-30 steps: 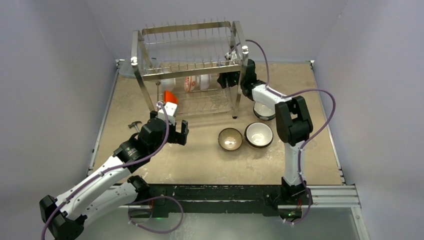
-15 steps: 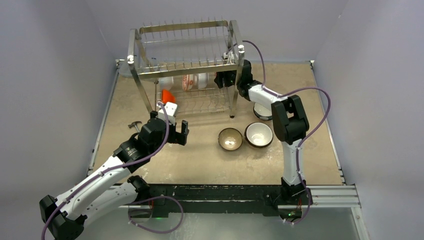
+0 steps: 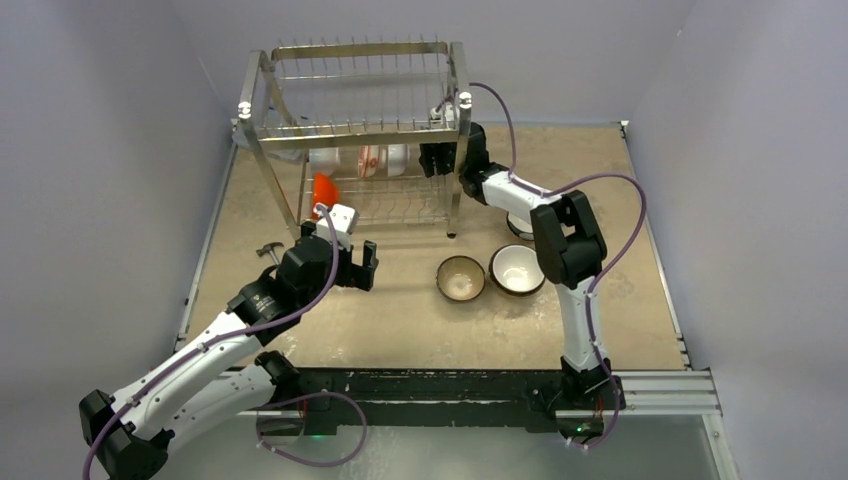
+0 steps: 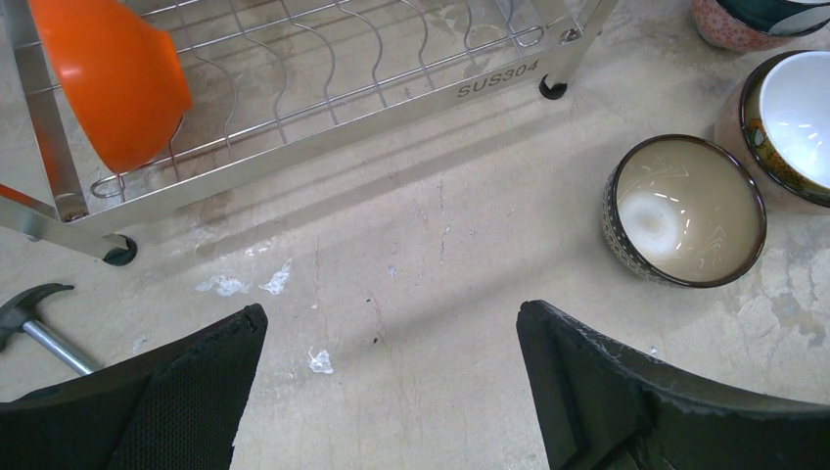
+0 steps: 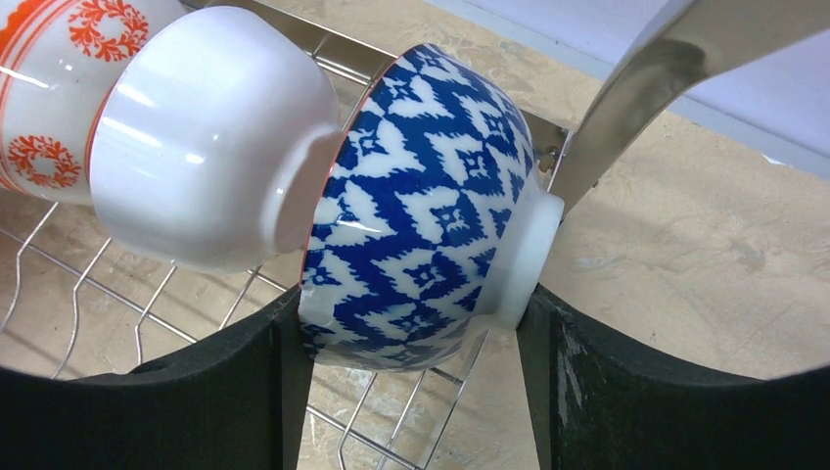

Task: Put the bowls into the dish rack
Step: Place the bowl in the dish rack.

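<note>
Within right pincer point(image 5: 409, 328) (snug): blue bowl point(image 5: 421, 225)

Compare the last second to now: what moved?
The right pincer, clamped on the blue-patterned bowl, slid left, and the dish rack shifted left with it. The left pincer, open, the brown bowl and the white-lined bowl on the table stayed put.

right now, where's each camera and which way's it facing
top external: above and behind, looking down at the dish rack; left arm, right arm show
left wrist: left arm, facing down at the brown bowl; left jaws open
right wrist: faces into the rack; right jaws grip the blue bowl
shared by top and left wrist: orange bowl
</note>
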Robot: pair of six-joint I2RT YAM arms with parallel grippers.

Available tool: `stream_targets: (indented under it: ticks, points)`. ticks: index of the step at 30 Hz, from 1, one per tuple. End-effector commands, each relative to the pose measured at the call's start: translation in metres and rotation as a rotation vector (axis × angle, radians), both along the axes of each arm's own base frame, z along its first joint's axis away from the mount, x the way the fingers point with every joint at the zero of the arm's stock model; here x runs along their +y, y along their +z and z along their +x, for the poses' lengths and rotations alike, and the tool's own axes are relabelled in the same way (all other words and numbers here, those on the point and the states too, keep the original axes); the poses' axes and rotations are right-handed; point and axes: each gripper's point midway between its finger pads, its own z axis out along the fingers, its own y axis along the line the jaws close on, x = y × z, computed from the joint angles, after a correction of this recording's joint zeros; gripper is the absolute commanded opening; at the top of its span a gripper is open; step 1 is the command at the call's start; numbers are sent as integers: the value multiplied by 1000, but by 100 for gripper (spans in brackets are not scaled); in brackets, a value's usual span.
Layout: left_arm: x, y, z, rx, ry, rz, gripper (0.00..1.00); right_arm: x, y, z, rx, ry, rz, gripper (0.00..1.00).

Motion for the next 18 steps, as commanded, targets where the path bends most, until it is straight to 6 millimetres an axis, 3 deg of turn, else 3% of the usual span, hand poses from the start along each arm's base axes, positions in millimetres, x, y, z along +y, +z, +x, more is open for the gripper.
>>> stream_targets:
  ticks: [1,7,18]
  points:
    - [-2,5,1,-19,-9,-15,98,-15,-37,-3,30,-86,-176,10]
    - [-3,5,2,-17,-9,-13,98,-15,-44,-8,50,-81,-171,42]
    - [-3,4,1,-15,-13,-12,98,2,-35,-18,81,-3,-97,65]
